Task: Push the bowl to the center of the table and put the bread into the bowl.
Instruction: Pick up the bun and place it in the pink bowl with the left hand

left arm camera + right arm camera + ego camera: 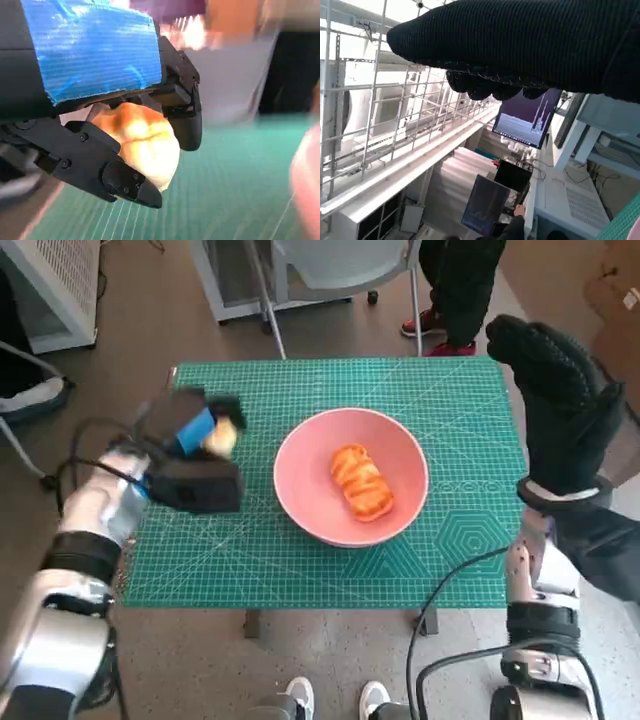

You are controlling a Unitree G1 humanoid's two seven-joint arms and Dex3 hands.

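Observation:
A pink bowl (402,455) stands near the middle of the green mat (460,400), with an orange glazed bread (360,482) lying in it. Left of the bowl, my left hand (190,458) hovers over the mat and grips a second, paler bread (223,436). The left wrist view shows this bread (142,145) held between the black fingers (115,180) under the blue-taped back of the left hand (90,55); the bowl's rim (307,172) is a pink blur beside it. My right hand (560,405) is raised by the table's right edge and holds nothing. Its glove (520,45) fills the top of the right wrist view.
A person's legs with red shoes (440,335) and chair legs (270,325) stand beyond the table's far edge. Cables (450,600) hang along my right forearm. My feet (330,700) show below the near edge. The right wrist view shows shelving and a monitor (527,117).

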